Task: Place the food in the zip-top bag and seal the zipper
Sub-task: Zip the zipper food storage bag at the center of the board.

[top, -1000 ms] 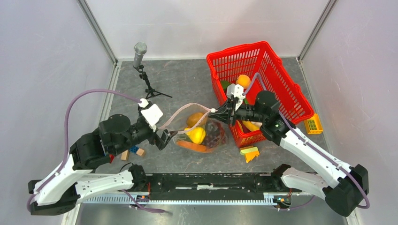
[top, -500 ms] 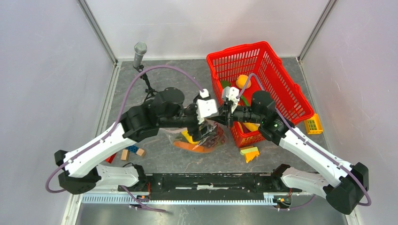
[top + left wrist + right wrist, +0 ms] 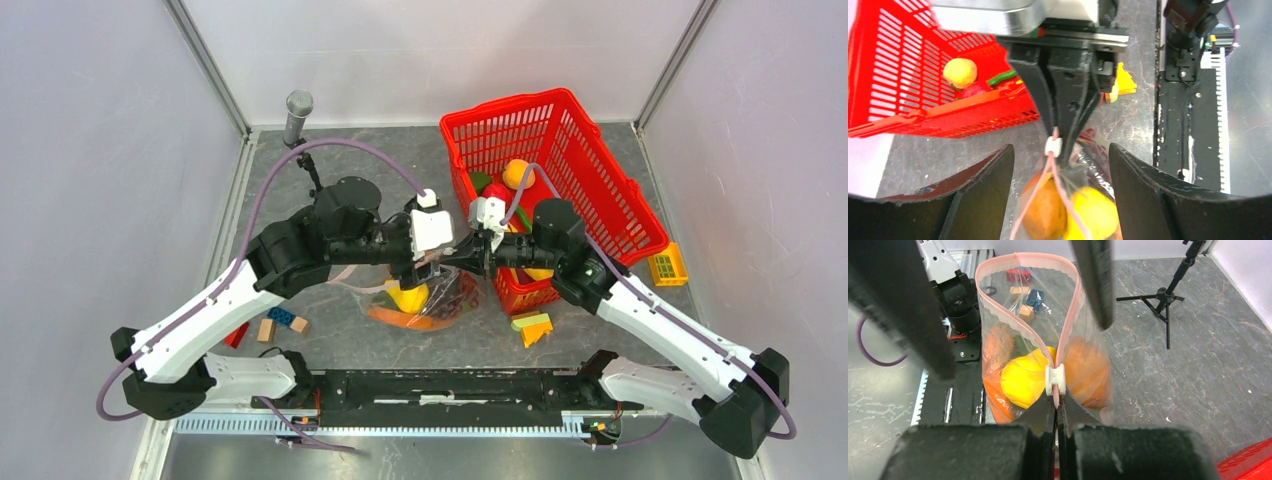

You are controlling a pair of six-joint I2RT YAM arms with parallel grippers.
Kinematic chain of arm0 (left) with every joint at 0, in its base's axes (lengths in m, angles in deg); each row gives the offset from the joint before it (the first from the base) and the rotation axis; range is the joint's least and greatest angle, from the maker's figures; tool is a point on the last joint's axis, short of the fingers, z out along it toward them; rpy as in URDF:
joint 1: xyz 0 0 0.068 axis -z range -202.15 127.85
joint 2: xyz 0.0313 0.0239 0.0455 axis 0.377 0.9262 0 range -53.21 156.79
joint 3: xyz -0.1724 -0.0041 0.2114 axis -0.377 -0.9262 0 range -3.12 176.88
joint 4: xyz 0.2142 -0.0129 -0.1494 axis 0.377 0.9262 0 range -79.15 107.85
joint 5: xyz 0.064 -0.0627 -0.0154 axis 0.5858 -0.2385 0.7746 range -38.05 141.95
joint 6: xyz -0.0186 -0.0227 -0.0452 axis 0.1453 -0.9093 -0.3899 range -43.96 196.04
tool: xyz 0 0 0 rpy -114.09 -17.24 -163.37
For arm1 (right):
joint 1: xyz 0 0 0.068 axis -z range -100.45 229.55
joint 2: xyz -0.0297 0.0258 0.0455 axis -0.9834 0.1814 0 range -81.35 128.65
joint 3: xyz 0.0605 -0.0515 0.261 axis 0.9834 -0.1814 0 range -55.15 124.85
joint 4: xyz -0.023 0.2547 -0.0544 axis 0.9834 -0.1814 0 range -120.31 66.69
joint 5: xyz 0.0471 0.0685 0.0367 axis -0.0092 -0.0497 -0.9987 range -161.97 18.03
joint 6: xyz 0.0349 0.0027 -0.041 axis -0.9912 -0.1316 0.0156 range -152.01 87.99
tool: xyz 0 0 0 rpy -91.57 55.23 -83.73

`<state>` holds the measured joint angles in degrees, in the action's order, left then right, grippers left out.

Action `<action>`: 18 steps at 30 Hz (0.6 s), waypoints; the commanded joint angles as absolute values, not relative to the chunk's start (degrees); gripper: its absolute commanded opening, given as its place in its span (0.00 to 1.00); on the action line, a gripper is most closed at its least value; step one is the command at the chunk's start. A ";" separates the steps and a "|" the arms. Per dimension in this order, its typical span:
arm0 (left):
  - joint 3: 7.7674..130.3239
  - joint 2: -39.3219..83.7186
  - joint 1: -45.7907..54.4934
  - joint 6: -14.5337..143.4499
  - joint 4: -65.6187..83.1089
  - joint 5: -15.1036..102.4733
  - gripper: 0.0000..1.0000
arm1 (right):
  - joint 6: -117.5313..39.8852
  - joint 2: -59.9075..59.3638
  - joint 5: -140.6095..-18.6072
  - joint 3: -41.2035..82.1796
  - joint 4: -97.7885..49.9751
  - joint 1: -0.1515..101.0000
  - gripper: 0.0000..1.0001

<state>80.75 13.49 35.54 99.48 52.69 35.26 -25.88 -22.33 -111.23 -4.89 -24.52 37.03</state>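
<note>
The zip-top bag (image 3: 428,300) lies at mid-table with orange (image 3: 1088,370) and yellow (image 3: 1023,377) food inside. Its pink zipper (image 3: 1070,305) gapes in a loop, and a white slider (image 3: 1055,380) sits at the near end. My right gripper (image 3: 1055,407) is shut on the zipper strip just behind the slider; it also shows in the top view (image 3: 466,256). My left gripper (image 3: 1059,148) is open, its fingers (image 3: 973,195) straddling the slider (image 3: 1053,146) and the bag's end without touching. From above the left gripper (image 3: 432,272) faces the right one.
The red basket (image 3: 590,160) stands at the back right with more food (image 3: 517,172) inside. A microphone on a tripod (image 3: 298,110) is at the back left. Building blocks (image 3: 280,320) lie front left. A yellow-green wedge (image 3: 532,325) and a yellow toy crate (image 3: 667,267) lie at the right.
My left arm has swung from the bag's left end to the centre, and its open gripper now straddles the slider. The right gripper has kept its hold, barely moving.
</note>
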 commanded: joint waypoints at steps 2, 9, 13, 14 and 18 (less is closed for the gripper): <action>82.14 13.40 31.36 102.81 53.01 31.76 0.75 | -23.97 -23.84 -112.86 -3.01 -24.85 36.05 0.00; 83.86 16.28 28.30 103.58 55.24 23.12 0.57 | -23.48 -23.34 -112.44 -2.94 -24.67 35.73 0.00; 84.42 17.57 28.01 104.02 57.05 19.86 0.55 | -23.31 -23.09 -112.06 -2.86 -24.72 35.69 0.00; 84.50 17.71 28.01 103.99 57.08 19.37 0.55 | -23.31 -23.08 -112.05 -2.85 -24.76 35.69 0.00; 84.84 18.75 28.01 103.47 56.98 20.10 0.44 | -23.31 -22.73 -111.96 -2.59 -24.54 35.69 0.00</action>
